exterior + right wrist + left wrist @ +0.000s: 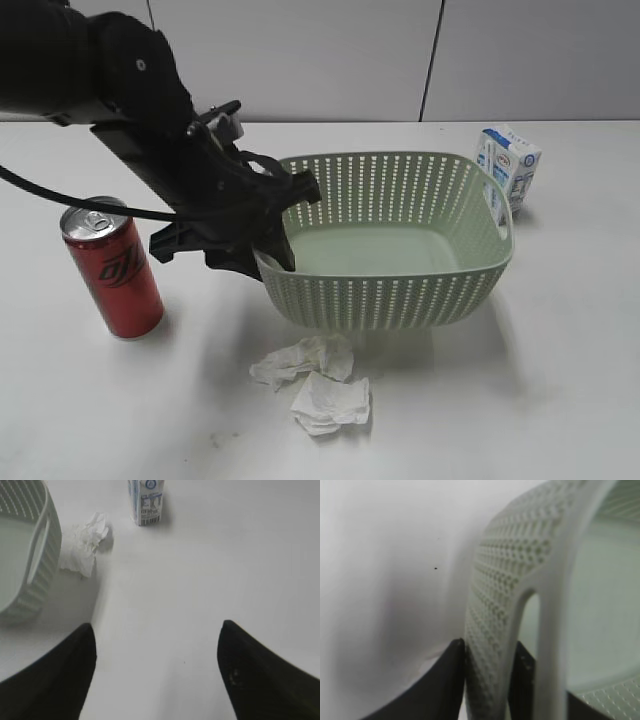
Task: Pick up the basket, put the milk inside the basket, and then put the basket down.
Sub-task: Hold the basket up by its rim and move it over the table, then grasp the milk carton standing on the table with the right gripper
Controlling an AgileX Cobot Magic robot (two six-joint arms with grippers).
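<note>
A: The left gripper (268, 243) has its 2 jaws pinching the near-left wall of the basket (400, 290), 1 inside and 1 outside. The milk (509, 165) stands just beside the basket's far-right corner, outside it.

B: And the right gripper (156, 672)?

A: Spread wide over bare table (200, 580), holding nothing. The risk: gripped at 1 end, the basket may tilt or slip when lifted.

B: Anything unclear?

A: The right arm is absent from the exterior view, and the left wrist view is blurred.

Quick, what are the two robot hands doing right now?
Left tool: closed on the basket wall, one finger outside, one inside.
Right tool: open, holding nothing, over the bare table.
</note>
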